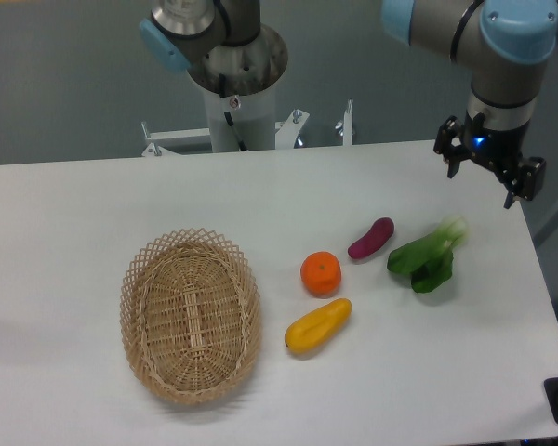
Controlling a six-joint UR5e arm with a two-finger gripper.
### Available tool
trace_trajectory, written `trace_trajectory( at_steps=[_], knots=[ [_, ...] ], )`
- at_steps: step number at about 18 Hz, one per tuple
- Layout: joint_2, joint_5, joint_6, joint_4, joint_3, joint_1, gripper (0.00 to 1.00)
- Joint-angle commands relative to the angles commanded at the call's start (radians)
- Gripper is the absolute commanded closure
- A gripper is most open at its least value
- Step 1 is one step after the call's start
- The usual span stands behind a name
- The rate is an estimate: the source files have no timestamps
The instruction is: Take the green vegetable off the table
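A white table (93, 214) fills most of the frame. Right of centre lies a green vegetable (426, 256), dark green leaves with a pale stalk. Nearby sit a purple eggplant (371, 238), an orange fruit (321, 273) and a yellow vegetable (318, 325). At lower left, a tan openwork wicker basket (191, 314). At upper right, a black gripper (488, 173) on a grey and light-blue arm (502, 37).

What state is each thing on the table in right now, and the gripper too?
Green vegetable: lying flat on the table, ungrasped.
Gripper: above the table's far right, holding nothing; open.
Purple vegetable: lying beside the green one, apart.
Orange fruit: resting on the table.
Yellow vegetable: lying on its side.
Wicker basket: upright, empty.
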State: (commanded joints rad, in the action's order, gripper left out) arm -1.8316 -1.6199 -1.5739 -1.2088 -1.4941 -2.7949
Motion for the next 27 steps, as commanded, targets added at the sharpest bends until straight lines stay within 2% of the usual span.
trace_trajectory(
  at_steps=[10, 17, 19, 22, 27],
  knots=[
    [0.003, 0.005, 0.012, 0.021, -0.023, -0.002, 0.0],
    [-0.023, 0.003, 0.061, 0.032, -0.046, 0.015, 0.0],
    [-0.031, 0.003, 0.057, 0.089, -0.08, 0.014, 0.0],
    [-0.058, 0.003, 0.022, 0.234, -0.153, 0.0, 0.0],
    [-0.103, 0.002, -0.168, 0.248, -0.179, -0.054, 0.0]
  ],
)
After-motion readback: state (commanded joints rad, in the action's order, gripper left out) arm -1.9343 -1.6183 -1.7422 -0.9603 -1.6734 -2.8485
